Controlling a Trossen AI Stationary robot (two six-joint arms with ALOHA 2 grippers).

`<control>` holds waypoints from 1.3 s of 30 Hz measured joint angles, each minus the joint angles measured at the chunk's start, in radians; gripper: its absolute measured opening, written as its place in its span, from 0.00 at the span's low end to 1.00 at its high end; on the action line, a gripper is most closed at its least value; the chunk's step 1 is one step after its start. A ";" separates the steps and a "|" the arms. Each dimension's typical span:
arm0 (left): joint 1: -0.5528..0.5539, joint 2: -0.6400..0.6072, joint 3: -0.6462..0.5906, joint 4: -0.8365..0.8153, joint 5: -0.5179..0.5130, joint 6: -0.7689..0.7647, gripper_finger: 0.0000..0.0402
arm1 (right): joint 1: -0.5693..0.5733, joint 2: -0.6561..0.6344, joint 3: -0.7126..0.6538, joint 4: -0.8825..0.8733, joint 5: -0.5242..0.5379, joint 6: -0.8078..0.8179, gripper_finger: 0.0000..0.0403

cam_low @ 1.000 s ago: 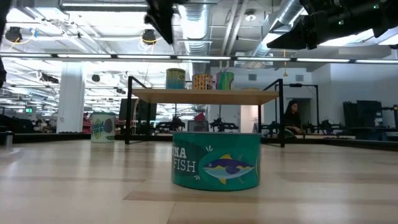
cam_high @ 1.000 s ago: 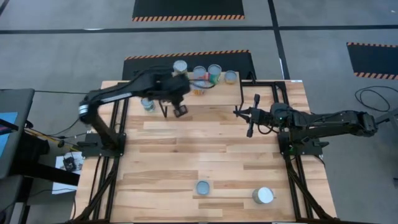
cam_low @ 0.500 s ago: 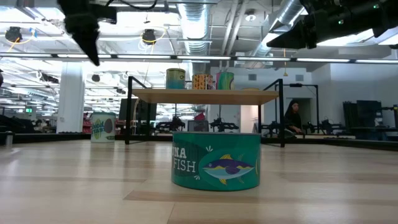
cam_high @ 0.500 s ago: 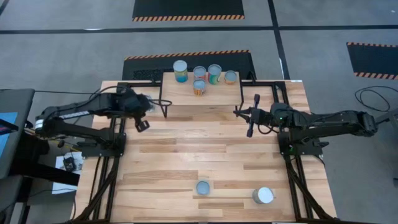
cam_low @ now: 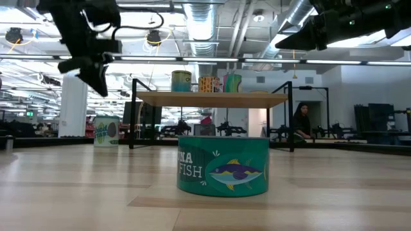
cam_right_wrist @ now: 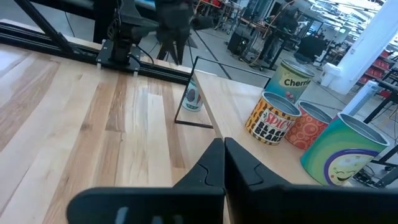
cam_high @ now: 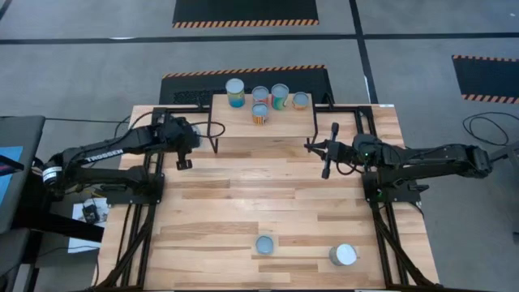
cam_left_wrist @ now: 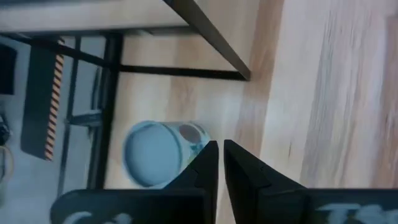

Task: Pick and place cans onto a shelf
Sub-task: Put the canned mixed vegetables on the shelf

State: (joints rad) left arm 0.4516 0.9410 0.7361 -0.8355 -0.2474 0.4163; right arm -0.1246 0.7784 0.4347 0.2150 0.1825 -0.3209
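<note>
The shelf (cam_high: 276,123) stands at the table's far edge with several cans on it, among them a teal one (cam_high: 235,92) and an orange one (cam_high: 259,113). One can (cam_left_wrist: 155,163) stands on the table left of the shelf, under my left arm. It also shows in the low view (cam_low: 106,131). Two more cans (cam_high: 265,244) (cam_high: 343,255) stand near the front edge; one is the teal tuna can (cam_low: 223,164). My left gripper (cam_high: 183,162) is shut and empty, above the table beside the left can. My right gripper (cam_high: 310,147) is shut and empty, right of the shelf.
Black frame rails run along both table sides (cam_high: 154,174) (cam_high: 375,191). The shelf's thin black legs (cam_high: 212,144) stand close to my left gripper. Bare planks (cam_high: 259,191) lie across the table's middle. A person (cam_low: 302,119) sits in the room behind.
My left gripper has drawn away from the shelf's left end toward the table's left edge and has come down. It now hangs beside the can on the table left of the shelf. The cans on the shelf have stayed put.
</note>
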 joint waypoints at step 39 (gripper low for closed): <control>0.197 0.033 -0.205 0.290 -0.088 0.114 0.32 | 0.000 0.000 0.000 0.002 -0.001 0.008 0.03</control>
State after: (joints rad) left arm 0.6486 0.9739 0.5308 -0.5459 -0.3357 0.5307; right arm -0.1249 0.7784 0.4347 0.2173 0.1818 -0.3130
